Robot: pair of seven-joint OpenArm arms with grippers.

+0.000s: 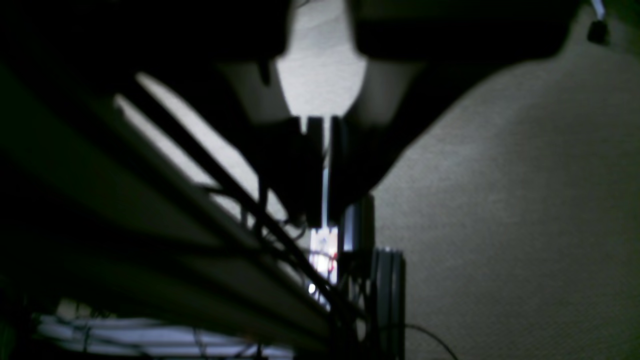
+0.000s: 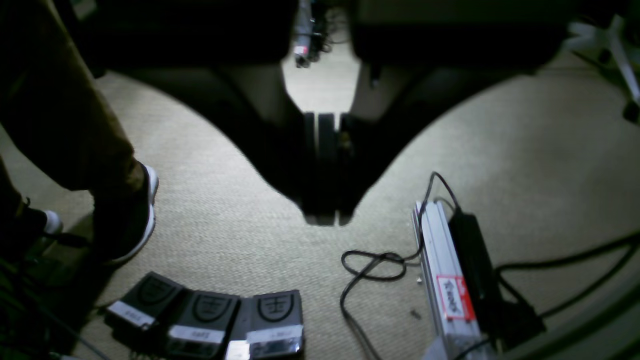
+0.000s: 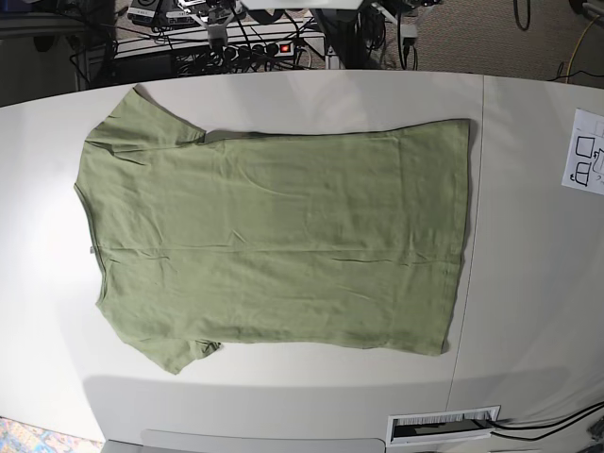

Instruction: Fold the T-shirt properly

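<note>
olive-green T-shirt [image 3: 274, 236], spread flat, neck leftward

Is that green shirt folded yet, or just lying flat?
Spread flat: the T-shirt lies unfolded on the white table, both sleeves out.

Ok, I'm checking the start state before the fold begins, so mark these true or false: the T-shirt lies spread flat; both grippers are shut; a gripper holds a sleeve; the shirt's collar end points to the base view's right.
1. The T-shirt lies spread flat on the white table. True.
2. The left gripper and right gripper are shut. True.
3. A gripper holds a sleeve. False: both hang over the carpet, holding nothing.
4. The collar end points right. False: the collar end and sleeves lie at the left.
</note>
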